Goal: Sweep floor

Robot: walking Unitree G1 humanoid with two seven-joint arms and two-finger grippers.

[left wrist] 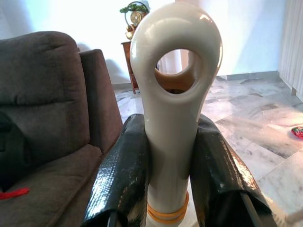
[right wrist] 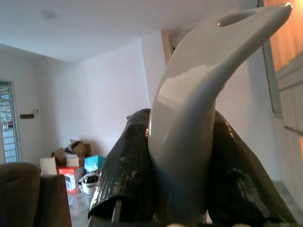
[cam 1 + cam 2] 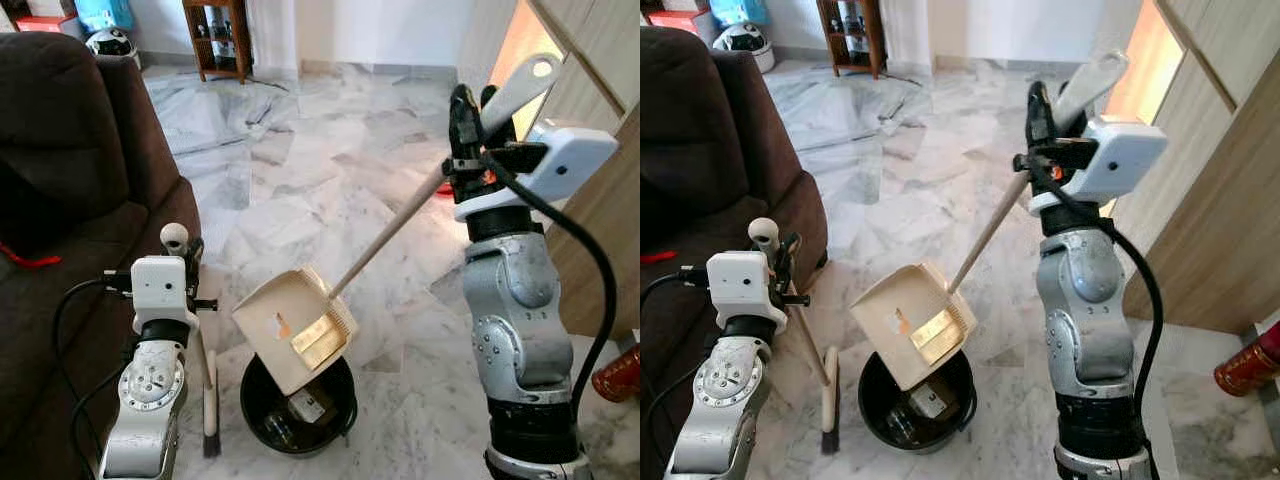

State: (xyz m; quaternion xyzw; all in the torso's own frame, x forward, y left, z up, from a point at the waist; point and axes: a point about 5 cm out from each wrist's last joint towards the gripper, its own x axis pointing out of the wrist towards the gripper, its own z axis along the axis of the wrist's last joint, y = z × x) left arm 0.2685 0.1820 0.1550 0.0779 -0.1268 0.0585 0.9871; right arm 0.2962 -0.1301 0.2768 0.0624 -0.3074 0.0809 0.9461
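Right gripper (image 3: 474, 112) raised high on the right, fingers (image 2: 128, 179) clamped on the cream handle of the dustpan (image 3: 293, 332). Handle slanted down and to the left from that grip; pan tilted over the black bin (image 3: 297, 413), its lower edge just above the bin's rim. A yellowish scrap (image 3: 320, 342) and a small orange bit lay in the pan; other litter sat inside the bin. Bin stood on the marble floor (image 3: 300, 170), near and between the two arms.

Left gripper (image 3: 190, 255) low on the left, beside the dark brown sofa (image 3: 70, 190), fingers (image 1: 124, 175) closed around the top of the broom (image 3: 209, 400) handle, just below its looped end. Broom stood nearly upright, bristles touching the floor immediately left of the bin.

Far off: a wooden shelf (image 3: 218, 35) against the wall. At the right: wooden cabinet panels (image 3: 600, 200) and a red container (image 3: 618, 372) on the floor.
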